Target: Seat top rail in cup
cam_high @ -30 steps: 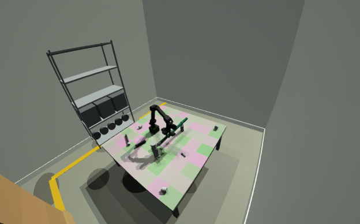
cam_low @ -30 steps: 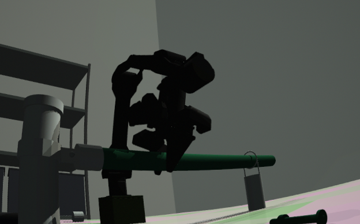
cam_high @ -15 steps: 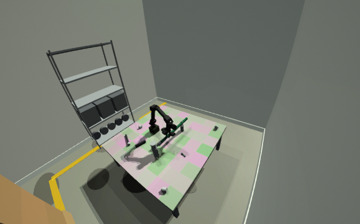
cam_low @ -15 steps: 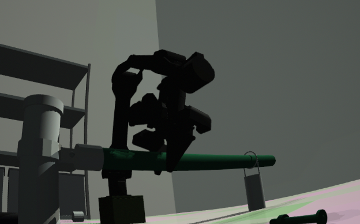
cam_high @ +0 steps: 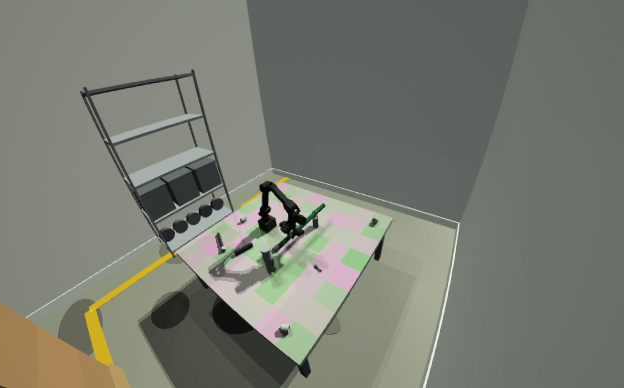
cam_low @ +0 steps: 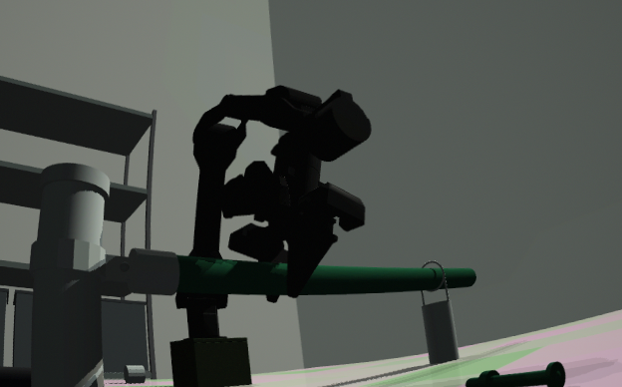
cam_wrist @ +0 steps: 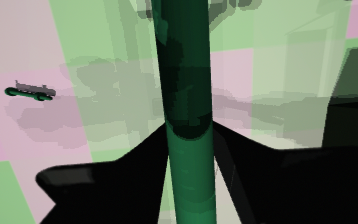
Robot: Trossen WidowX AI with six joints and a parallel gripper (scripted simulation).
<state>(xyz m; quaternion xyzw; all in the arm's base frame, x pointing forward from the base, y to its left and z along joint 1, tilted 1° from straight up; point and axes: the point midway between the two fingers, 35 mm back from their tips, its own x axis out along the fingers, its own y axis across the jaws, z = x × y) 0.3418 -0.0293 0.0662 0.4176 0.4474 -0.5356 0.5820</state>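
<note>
The green top rail [cam_low: 367,275] [cam_high: 302,226] [cam_wrist: 187,85] lies level above the table. Its right part passes through the loop cap's ring [cam_low: 433,262] on the small grey post [cam_low: 440,329]. Its left end enters the grey rail-end cup [cam_low: 153,271]; how deep it goes is hidden. The cup hangs on the brace band [cam_low: 68,254] [cam_high: 267,260], which sits just under the post cap [cam_low: 75,180] of the big post [cam_low: 65,319]. My gripper [cam_low: 294,290] [cam_high: 292,231] [cam_wrist: 187,124] is shut on the rail near its middle, with one black finger on each side.
A green bolt [cam_low: 516,376] [cam_wrist: 30,94] lies on the checked table [cam_high: 318,300]. Small cylinders [cam_high: 284,328] [cam_high: 374,221] and a dark tube [cam_high: 243,248] lie scattered. A metal shelf rack [cam_high: 158,150] stands left of the table. The arm's base [cam_low: 209,361] stands behind the rail.
</note>
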